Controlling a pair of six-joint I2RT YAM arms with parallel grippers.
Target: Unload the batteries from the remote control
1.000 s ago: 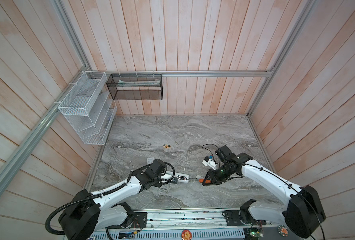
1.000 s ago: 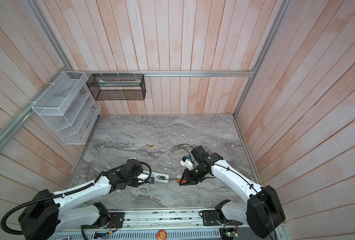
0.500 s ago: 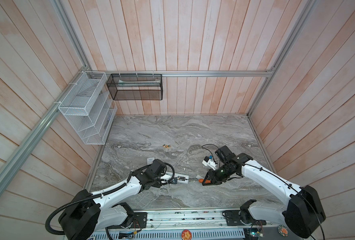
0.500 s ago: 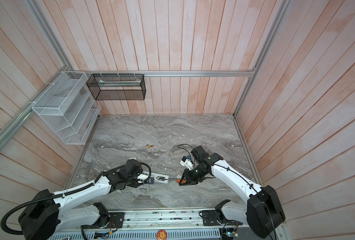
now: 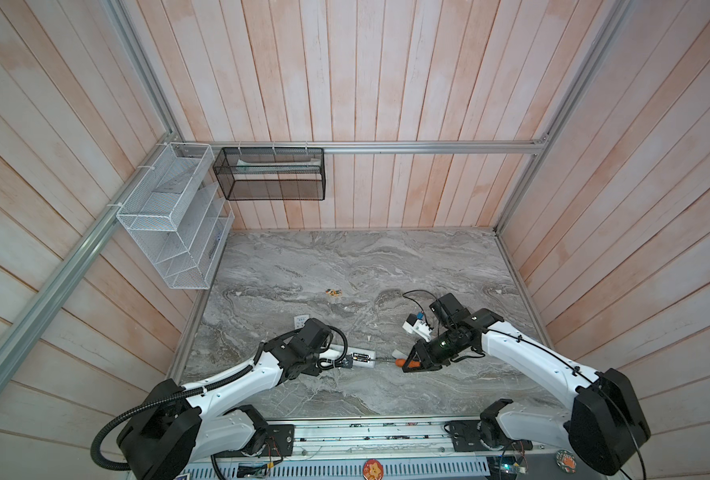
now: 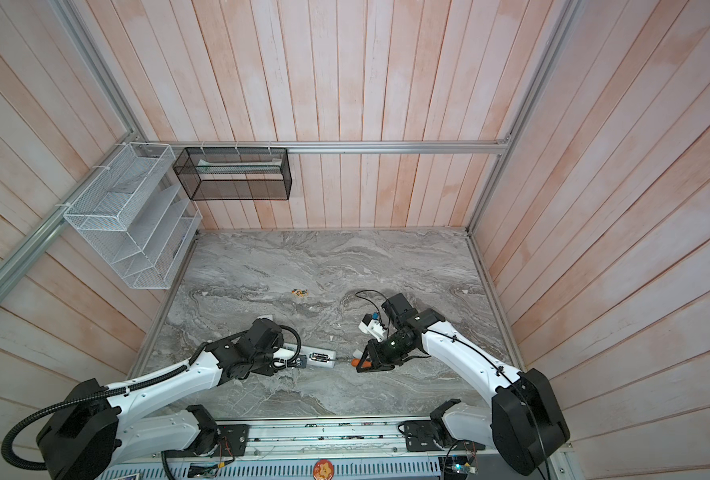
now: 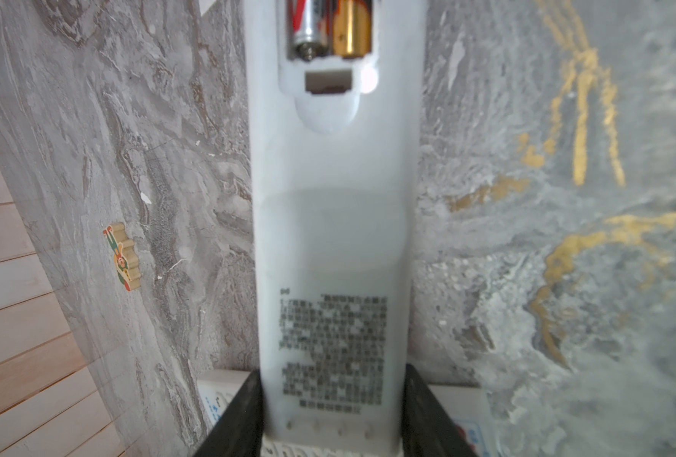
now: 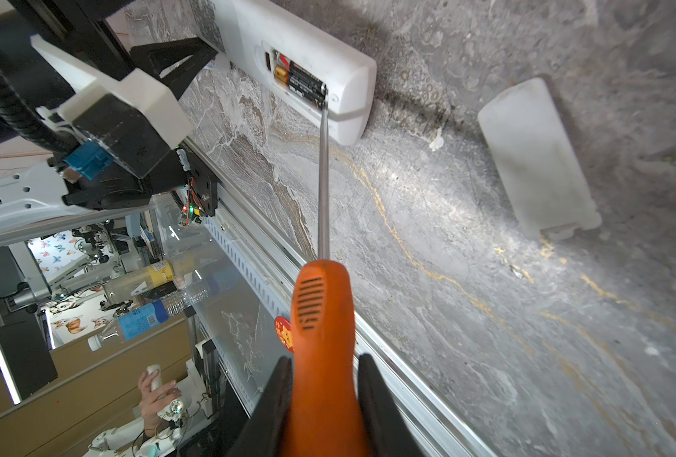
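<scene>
You are working on a grey marble tabletop (image 5: pixel 345 270). A white wire rack (image 5: pixel 166 216) and a black mesh basket (image 5: pixel 270 174) hang on the wooden walls behind it.

Near the front edge, your left gripper (image 5: pixel 345 362) has its jaws pressed against the two long sides of the white remote control (image 7: pixel 332 217). It grips the remote near the printed end, with the back facing up. The remote is held a little above the marble, and its open battery bay points toward your right arm.

The battery cover (image 8: pixel 538 158) is off and lies on the table just beyond the remote's end.

Your right gripper (image 8: pixel 324 368) is clamped tight on the orange handle of the screwdriver (image 8: pixel 322 316). The steel shaft reaches across to the remote, and its tip sits at the outer end of the bay, against the end of one cell.

The batteries (image 8: pixel 300 83) are both in the bay, side by side, black, one with a gold end, the other with a red and silver end.

A small wooden puzzle piece (image 7: pixel 124 257) lies well apart, farther back on the table.
</scene>
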